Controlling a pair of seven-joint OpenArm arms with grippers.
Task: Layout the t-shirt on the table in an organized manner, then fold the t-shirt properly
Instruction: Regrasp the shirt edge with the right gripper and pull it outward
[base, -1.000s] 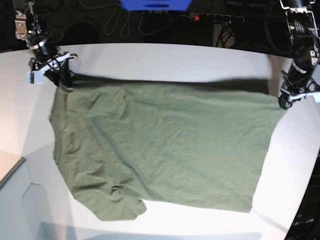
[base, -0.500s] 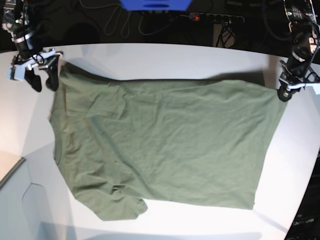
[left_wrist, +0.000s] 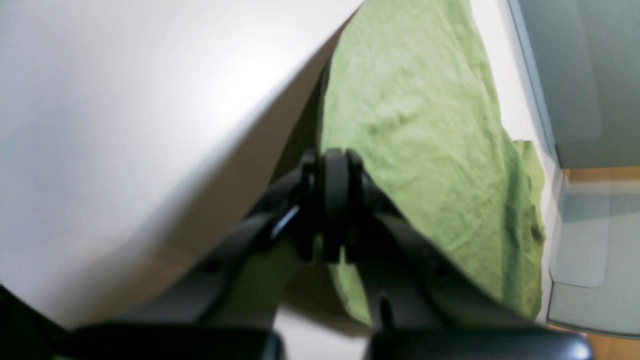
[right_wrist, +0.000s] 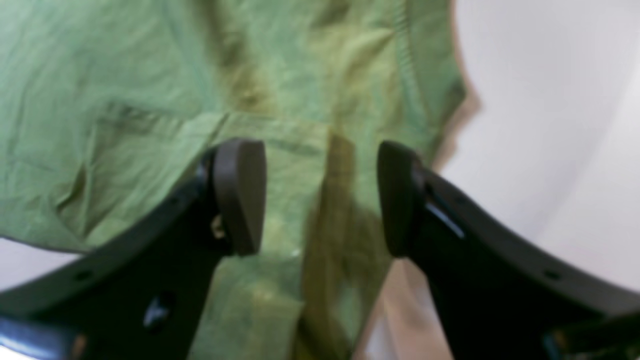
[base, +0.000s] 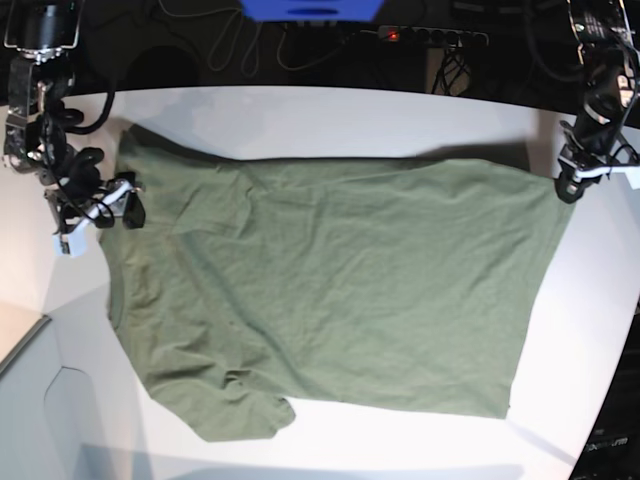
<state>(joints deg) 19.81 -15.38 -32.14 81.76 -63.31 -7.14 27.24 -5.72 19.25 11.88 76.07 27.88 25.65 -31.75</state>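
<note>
One olive t-shirt (base: 330, 290), with no readable writing, lies spread across the white table (base: 330, 115), its far right corner pinched in the closed left gripper (base: 568, 187), while the right gripper (base: 112, 205) hangs wide open, holding nothing, over its left edge.

I count one t-shirt (base: 330, 290), a single olive-green piece, and one white worktop (base: 330, 120) under it. I have two arms in view and two hands: my left hand (base: 568, 187), its two fingers pressed together on the one corner of cloth it holds, and my right hand (base: 100, 212), its two fingers (right_wrist: 240, 195) spread apart. One short sleeve shows plainly at the near edge. Behind the worktop I count one power strip (base: 432, 36) with one red light.
</note>
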